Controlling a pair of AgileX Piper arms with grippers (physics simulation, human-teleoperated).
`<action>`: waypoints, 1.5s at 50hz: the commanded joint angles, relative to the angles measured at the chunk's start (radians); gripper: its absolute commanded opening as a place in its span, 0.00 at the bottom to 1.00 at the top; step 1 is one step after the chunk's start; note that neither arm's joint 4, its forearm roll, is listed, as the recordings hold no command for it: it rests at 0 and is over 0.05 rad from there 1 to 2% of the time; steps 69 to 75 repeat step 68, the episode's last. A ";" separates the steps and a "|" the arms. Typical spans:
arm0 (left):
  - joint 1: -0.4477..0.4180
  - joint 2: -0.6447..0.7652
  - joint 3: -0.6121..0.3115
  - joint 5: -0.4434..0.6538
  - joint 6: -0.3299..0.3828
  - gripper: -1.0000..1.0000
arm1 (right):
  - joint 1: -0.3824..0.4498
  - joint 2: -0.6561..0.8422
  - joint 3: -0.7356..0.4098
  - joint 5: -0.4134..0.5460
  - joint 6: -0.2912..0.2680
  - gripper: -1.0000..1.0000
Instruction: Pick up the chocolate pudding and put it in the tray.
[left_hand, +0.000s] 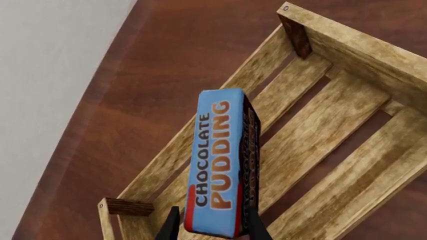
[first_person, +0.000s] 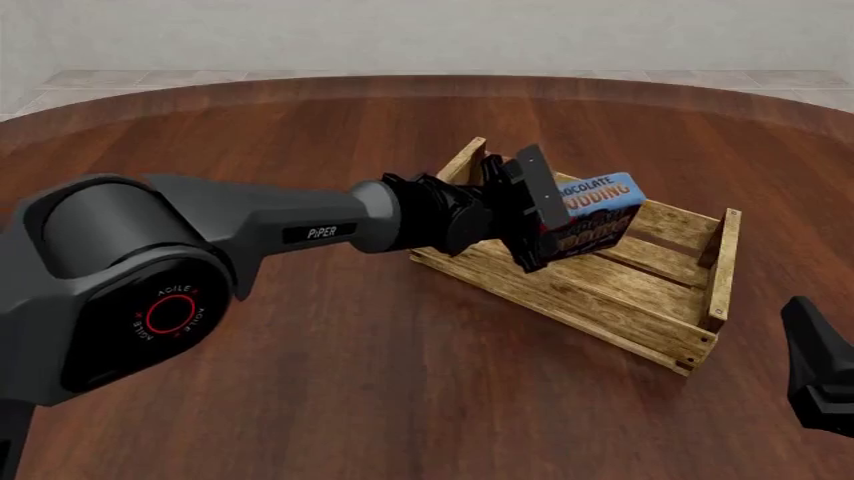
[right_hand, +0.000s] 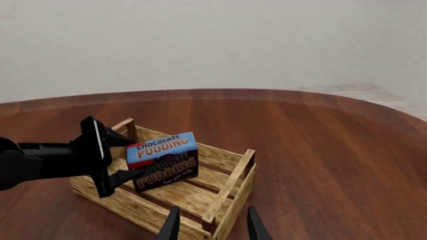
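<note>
left gripper (first_person: 550, 216) is holding the chocolate pudding (first_person: 593, 211) clamped above the tray (first_person: 667, 330) (right gripper (right_hand: 212, 222) idling, jaws apart), so it's probably needing lowering then releasing

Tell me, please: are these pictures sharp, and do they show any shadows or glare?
Front view: sharp, flat even light, soft sheen on the table. Left wrist view: the chocolate pudding fills the centre, its lettering crisp and without glare. Right wrist view: only faint shadow inside the tray; no blur.
</note>
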 joint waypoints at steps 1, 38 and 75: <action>0.007 0.011 0.008 -0.013 0.031 1.00 | -0.001 0.003 0.000 -0.002 -0.001 1.00; -0.053 -0.273 0.221 -0.065 -0.009 1.00 | 0.011 -0.009 0.000 0.005 0.000 1.00; -0.146 -0.681 0.461 -0.023 0.012 1.00 | 0.027 -0.040 -0.001 0.022 -0.013 1.00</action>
